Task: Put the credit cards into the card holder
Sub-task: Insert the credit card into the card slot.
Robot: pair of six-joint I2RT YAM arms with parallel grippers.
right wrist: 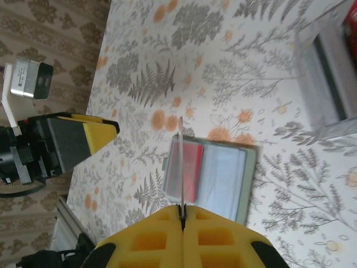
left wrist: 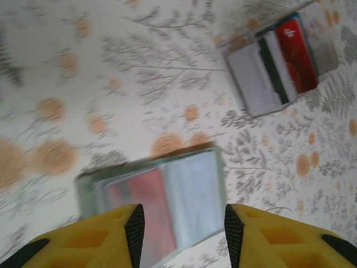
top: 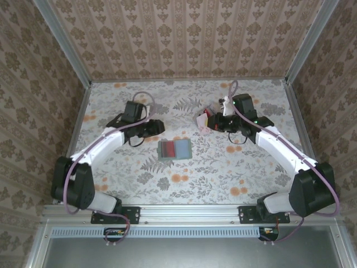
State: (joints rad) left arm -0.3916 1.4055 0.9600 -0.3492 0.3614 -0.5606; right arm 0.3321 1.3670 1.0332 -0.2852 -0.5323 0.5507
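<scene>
The card holder [top: 174, 149] lies open on the flowered table, a red credit card [right wrist: 191, 172] under its left clear pocket and a pale blue-grey panel [right wrist: 223, 178] on its right. My right gripper [right wrist: 182, 211] is shut on a thin pale credit card [right wrist: 181, 162], seen edge-on and raised off to the side of the holder. In the top view that gripper [top: 211, 119] hovers to the holder's upper right. My left gripper [top: 156, 127] stands open to the holder's upper left. Seen from the left wrist, its fingertips [left wrist: 135, 223] frame the blurred holder [left wrist: 184, 190] with nothing between them.
A clear tray [left wrist: 254, 95] holding more white and red cards [left wrist: 295, 50] sits past the holder, under the right arm; its edge [right wrist: 326, 89] also appears in the right wrist view. The left gripper [right wrist: 83, 137] is seen from the right wrist, left of the holder. Patterned walls enclose the table.
</scene>
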